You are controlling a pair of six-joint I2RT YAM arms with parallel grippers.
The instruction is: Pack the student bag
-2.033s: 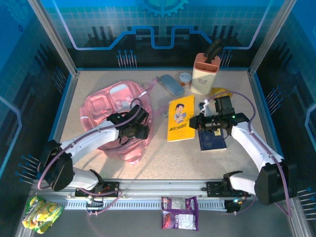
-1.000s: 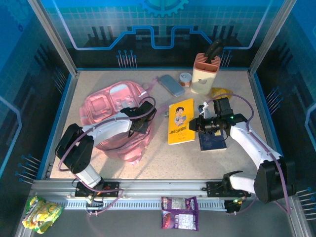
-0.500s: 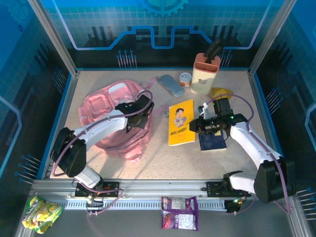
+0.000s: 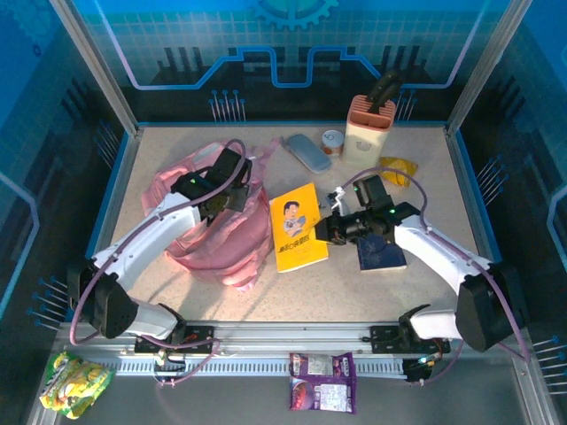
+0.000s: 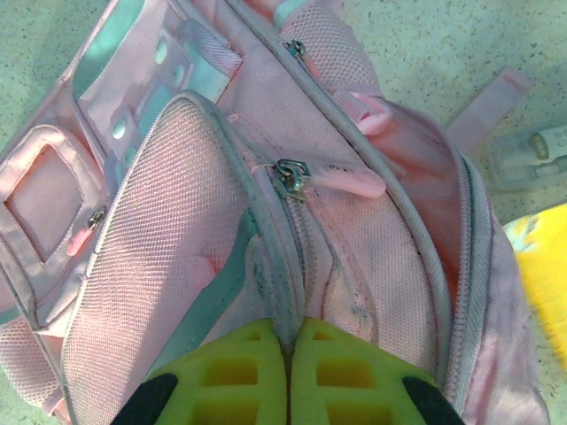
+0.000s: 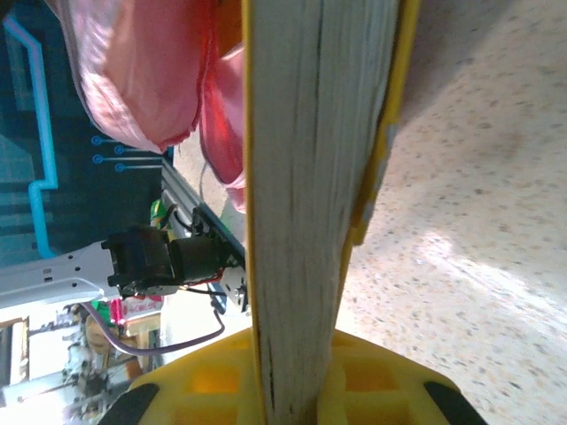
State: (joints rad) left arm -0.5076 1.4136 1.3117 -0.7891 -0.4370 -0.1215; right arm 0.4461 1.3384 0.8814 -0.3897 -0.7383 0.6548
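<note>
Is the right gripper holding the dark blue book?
No, the right gripper grips the yellow book; the dark blue book lies on the table.

We see a grey case (image 4: 307, 152) just beside a small tin (image 4: 332, 141) and a cream holder (image 4: 368, 133). By the near rail we find a purple packet (image 4: 322, 382) and a yellow-green packet (image 4: 75, 381).

The left arm (image 4: 151, 232) and right arm (image 4: 434, 252) wear white shells with black joints, a purple cable (image 4: 234, 142) looping along each. Their bases are black. The left gripper (image 5: 289, 336) has lime-green gridded fingers (image 5: 239, 376); the right gripper (image 6: 292, 363) has yellow ones, black at the corners.
</note>
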